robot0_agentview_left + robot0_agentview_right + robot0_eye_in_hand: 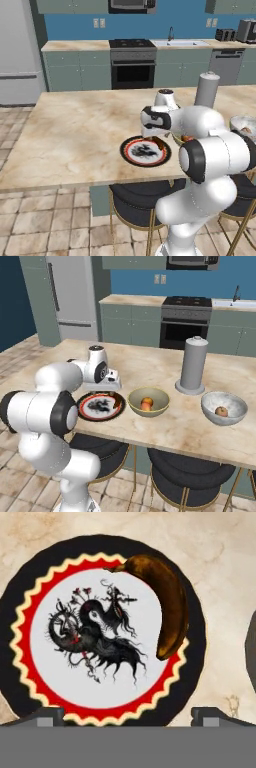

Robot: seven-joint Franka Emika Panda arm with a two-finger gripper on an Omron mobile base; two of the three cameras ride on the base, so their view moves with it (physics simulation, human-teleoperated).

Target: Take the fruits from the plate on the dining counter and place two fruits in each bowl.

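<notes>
Looking down with us:
Left base view: the plate (145, 151) lies on the dining counter (75, 135), our arm above its 1 o'clock edge.
Right base view: olive bowl (148, 401) holds two fruits and speckled bowl (223, 408) one.
Hand view: a dark brown banana (164, 602) curves along the plate's 2 o'clock rim; our gripper (128, 716) hangs spread wide, holding nothing.

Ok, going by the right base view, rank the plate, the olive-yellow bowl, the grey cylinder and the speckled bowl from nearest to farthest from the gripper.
1. plate, directly beneath the gripper
2. olive-yellow bowl, just beside the plate
3. grey cylinder, further along and back
4. speckled bowl, at the far end
</notes>
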